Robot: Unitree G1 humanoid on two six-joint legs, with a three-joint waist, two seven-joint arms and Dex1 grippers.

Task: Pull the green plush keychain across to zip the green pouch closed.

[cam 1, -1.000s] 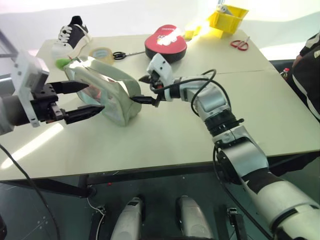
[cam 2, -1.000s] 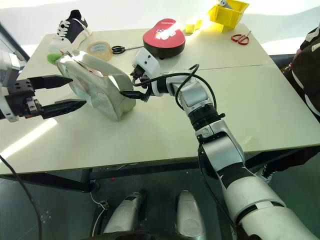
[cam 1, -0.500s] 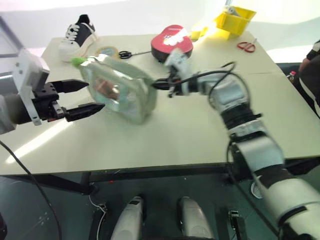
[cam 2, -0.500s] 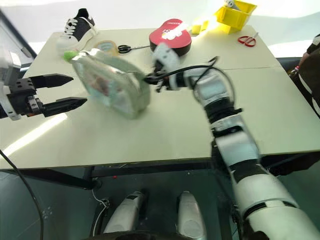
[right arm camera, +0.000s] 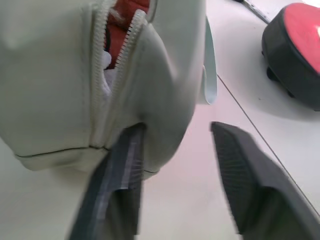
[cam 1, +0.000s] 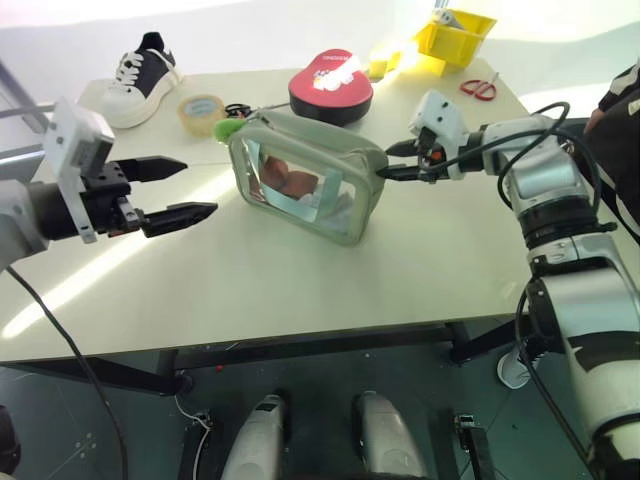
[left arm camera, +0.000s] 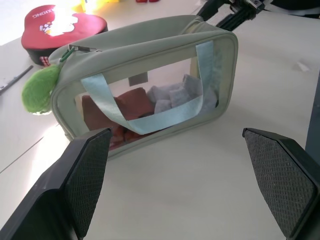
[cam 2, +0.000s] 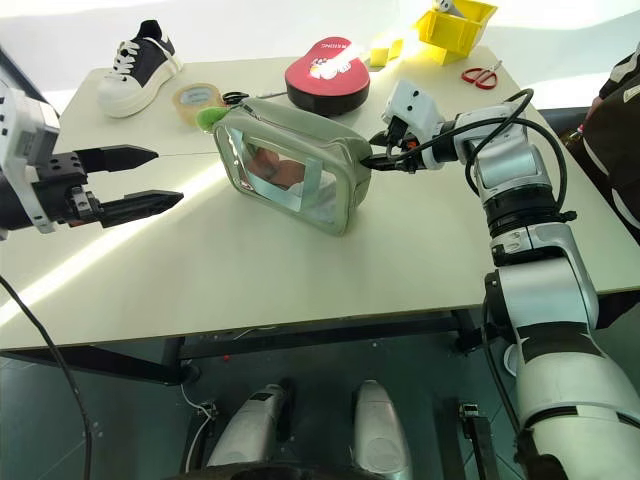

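Pouch (cam 1: 305,180) dragged from table's left edge toward its middle, right gripper (cam 1: 392,160) fingers now parted at its end, left gripper (cam 1: 190,188) released wide; keychain (cam 1: 228,128) at far end, zipper unzipped.

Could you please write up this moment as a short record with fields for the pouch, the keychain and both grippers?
pouch: green pouch upright on the table, zipper open, red and white contents visible
keychain: green plush keychain hangs at the pouch's end towards the left gripper, ungripped
left gripper: open, apart from the pouch, facing its strap side
right gripper: open at the pouch's opposite end, one finger against the fabric
behind: red case, shoe, tape roll
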